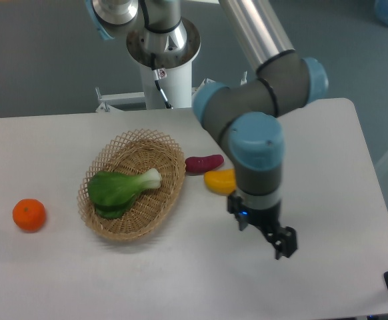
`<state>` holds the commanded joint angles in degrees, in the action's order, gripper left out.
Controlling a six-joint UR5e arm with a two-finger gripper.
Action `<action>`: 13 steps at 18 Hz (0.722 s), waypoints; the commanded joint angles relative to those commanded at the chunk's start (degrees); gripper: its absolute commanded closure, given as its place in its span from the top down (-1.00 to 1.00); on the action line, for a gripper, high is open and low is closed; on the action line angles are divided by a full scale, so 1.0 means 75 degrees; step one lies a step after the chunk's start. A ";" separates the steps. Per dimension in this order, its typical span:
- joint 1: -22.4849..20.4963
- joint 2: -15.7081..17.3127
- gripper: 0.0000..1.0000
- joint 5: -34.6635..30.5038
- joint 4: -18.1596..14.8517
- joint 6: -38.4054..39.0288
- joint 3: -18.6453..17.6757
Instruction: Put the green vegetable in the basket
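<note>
The green bok choy (119,189) lies inside the oval wicker basket (155,215), its bright leaves toward the left and its pale stalk end toward the right rim. My gripper (276,241) hangs over the table well to the right of the basket, apart from it and from every food. Nothing shows between its dark fingers. The view lets me tell that the jaws are open.
A dark red oblong vegetable (204,163) and a yellow oblong vegetable (219,181) lie just right of the basket, the yellow one partly behind my arm. An orange (29,215) sits at the left. The arm's base (162,47) stands at the back.
</note>
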<state>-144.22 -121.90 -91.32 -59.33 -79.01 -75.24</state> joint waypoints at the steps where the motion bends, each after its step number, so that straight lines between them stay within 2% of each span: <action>1: -0.0059 -0.0058 1.00 0.0000 0.0000 -0.0059 0.0035; 3: -0.0141 -0.0187 1.00 0.0000 -0.0058 -0.0060 0.0187; 4: -0.0165 -0.0246 1.00 -0.0011 -0.0221 -0.0060 0.0339; 6: -0.0270 -0.0398 1.00 0.0000 -0.0864 -0.0060 0.0818; 8: -0.0340 -0.0655 1.00 0.0024 -0.1229 -0.0060 0.1287; 13: -0.0399 -0.0739 1.00 0.0035 -0.1254 -0.0060 0.1383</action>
<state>-147.22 -127.44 -91.05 -68.73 -79.45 -64.86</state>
